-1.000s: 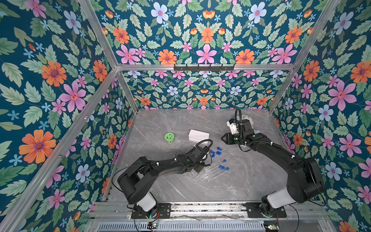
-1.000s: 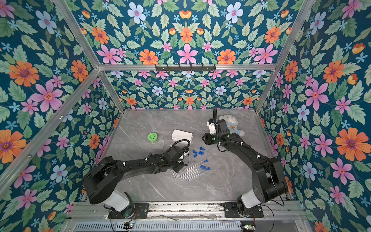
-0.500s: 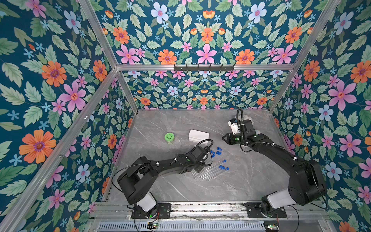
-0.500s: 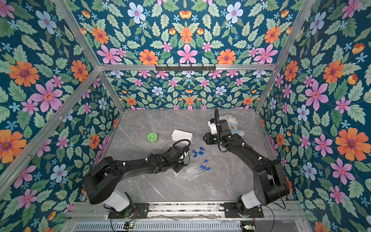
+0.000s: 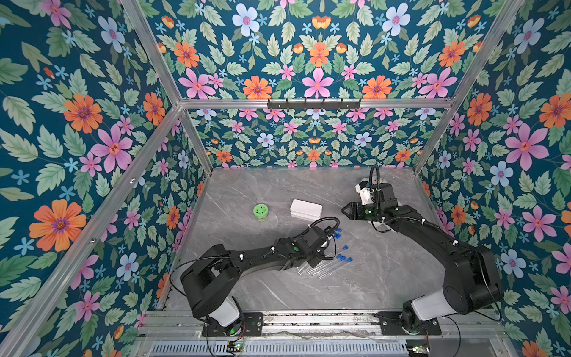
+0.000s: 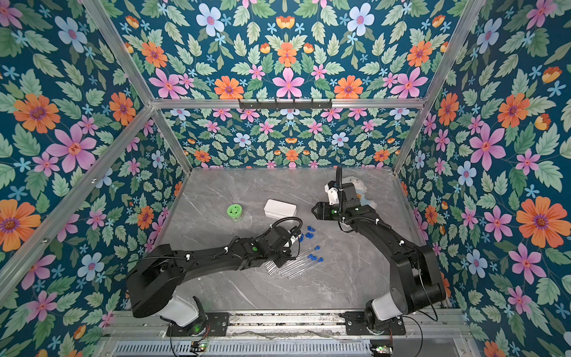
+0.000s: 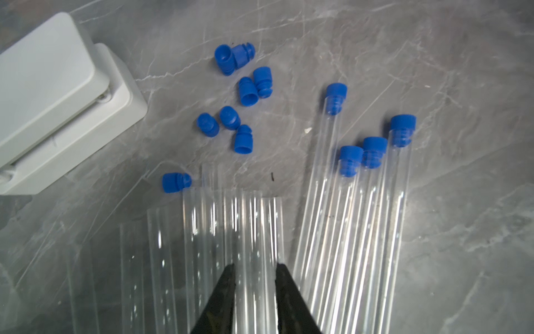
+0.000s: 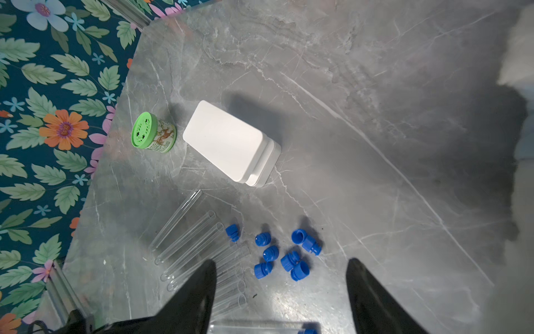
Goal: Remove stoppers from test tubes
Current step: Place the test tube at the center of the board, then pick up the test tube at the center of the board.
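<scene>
1. Currently an unplugged tube is flanked closely by the left tool (image 7: pixel 255 267); whether it is clamped cannot be told. The right tool (image 8: pixel 281 261) is held wide apart and empty.
2. Next, a plugged tube (image 7: pixel 322 179) likely needs gripping and its stopper (image 7: pixel 336 94) pulling.
3. Eight loose stoppers (image 7: pixel 243 138) and four plugged tubes are counted on the counter (image 7: pixel 448 245). The open tubes overlap and cannot be counted.

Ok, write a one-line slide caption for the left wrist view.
Left pincer over unstoppered test tubes; eight loose blue stoppers ahead, four stoppered tubes alongside, white box nearby.
</scene>
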`<action>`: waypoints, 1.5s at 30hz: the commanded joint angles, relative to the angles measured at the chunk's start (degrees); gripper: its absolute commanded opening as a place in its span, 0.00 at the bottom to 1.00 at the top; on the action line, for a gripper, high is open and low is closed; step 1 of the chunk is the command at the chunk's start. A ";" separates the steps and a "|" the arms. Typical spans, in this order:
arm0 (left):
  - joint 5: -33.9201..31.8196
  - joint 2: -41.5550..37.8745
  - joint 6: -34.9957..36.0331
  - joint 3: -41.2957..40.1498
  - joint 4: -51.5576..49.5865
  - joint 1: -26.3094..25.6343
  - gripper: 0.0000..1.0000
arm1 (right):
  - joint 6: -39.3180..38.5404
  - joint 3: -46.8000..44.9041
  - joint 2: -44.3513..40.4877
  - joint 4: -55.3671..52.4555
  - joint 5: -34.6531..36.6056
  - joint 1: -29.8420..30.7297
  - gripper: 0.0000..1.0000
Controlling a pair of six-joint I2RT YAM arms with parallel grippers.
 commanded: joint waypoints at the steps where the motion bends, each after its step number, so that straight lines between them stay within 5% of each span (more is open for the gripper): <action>1: 1.65 2.47 1.06 2.49 0.97 -0.76 0.28 | 2.43 -0.57 -0.89 1.16 -3.84 -1.13 0.76; 12: 3.52 10.65 3.35 9.77 0.45 -1.55 0.28 | 3.98 -2.31 -2.72 2.17 -3.04 -3.20 0.81; 45: 3.04 18.29 4.64 12.84 0.19 -2.32 0.29 | 7.10 -4.90 -4.81 4.84 -3.78 -6.16 0.86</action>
